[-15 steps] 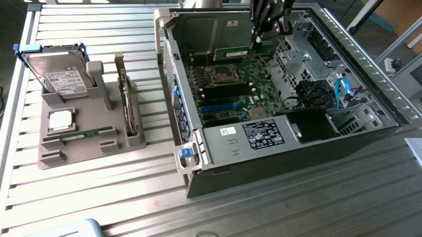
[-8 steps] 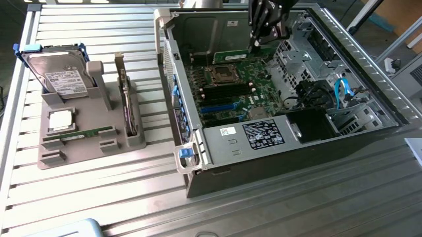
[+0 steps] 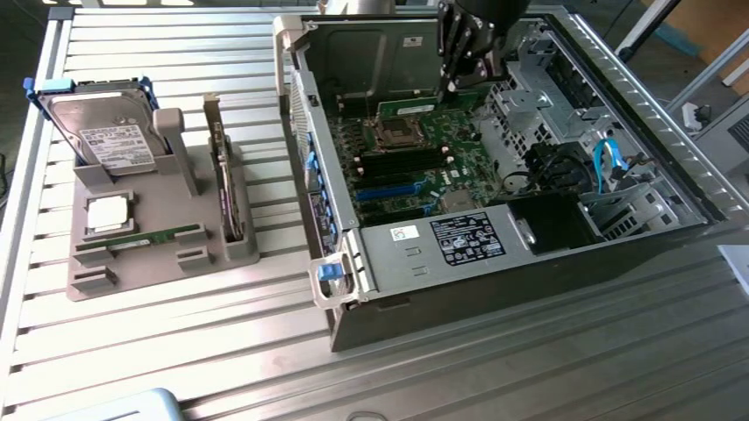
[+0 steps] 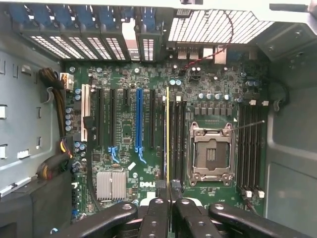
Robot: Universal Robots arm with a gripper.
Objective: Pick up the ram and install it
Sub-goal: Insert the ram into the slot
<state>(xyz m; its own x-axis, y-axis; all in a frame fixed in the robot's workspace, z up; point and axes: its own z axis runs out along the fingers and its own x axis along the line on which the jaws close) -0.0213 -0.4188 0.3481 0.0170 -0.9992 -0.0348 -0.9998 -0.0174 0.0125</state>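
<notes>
Gripper [image 4: 168,189] clenched on ram [image 4: 167,129], stick edge-on, jutting out from its fingertips over motherboard [image 4: 126,136]. Black memory slots [image 4: 178,139] right beneath, beside CPU socket [image 4: 212,153]. Judgement: keep stick parallel to one slot, descend square, press evenly, no tilt

Green motherboard [image 4: 218,79], blue slot [image 4: 139,119], black gripper [image 4: 168,187], grey tray [image 3: 140,261]

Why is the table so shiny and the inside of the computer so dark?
Exterior view: light glares off the ribbed metal table, while the computer case shades its own inside. Wrist view: the vent grille glows washed-out white, and the dark fingers, shut on the ram, sit in shadow.
</notes>
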